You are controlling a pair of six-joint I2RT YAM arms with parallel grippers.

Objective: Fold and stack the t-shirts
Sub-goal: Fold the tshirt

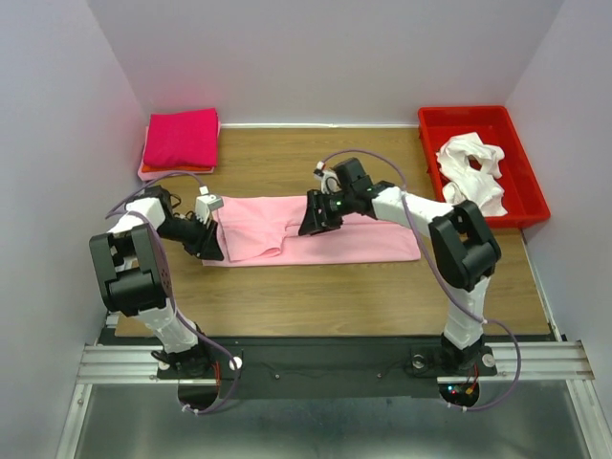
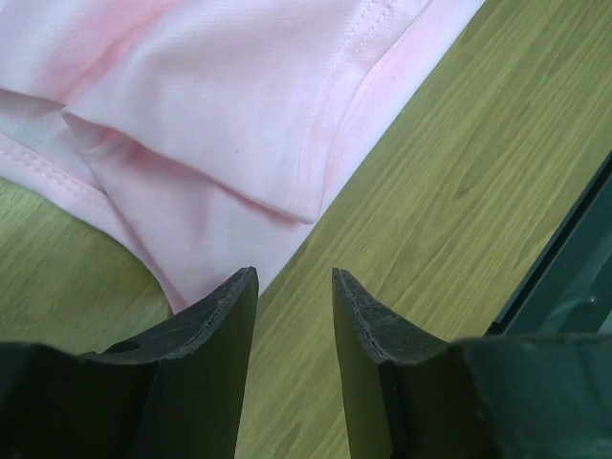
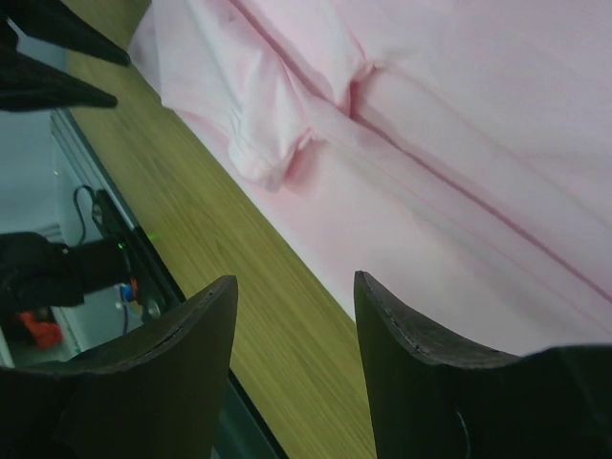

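Light pink t-shirt (image 1: 354, 244) folded into a long strip mid-desk (image 1: 382, 287), left end folded over | left hand (image 2: 295, 277) low at its left edge, fingers apart, empty | right hand (image 3: 295, 282) above its middle, fingers apart, empty | folded magenta t-shirt (image 1: 182, 137) far left | white t-shirt (image 1: 470, 170) crumpled in red tray (image 1: 459, 120), far right

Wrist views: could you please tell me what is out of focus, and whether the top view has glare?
Left wrist view: light pink t-shirt sharp, stitching visible; left tool blurs toward the lens. Right wrist view: softer throughout. Top view: even light, no glare.
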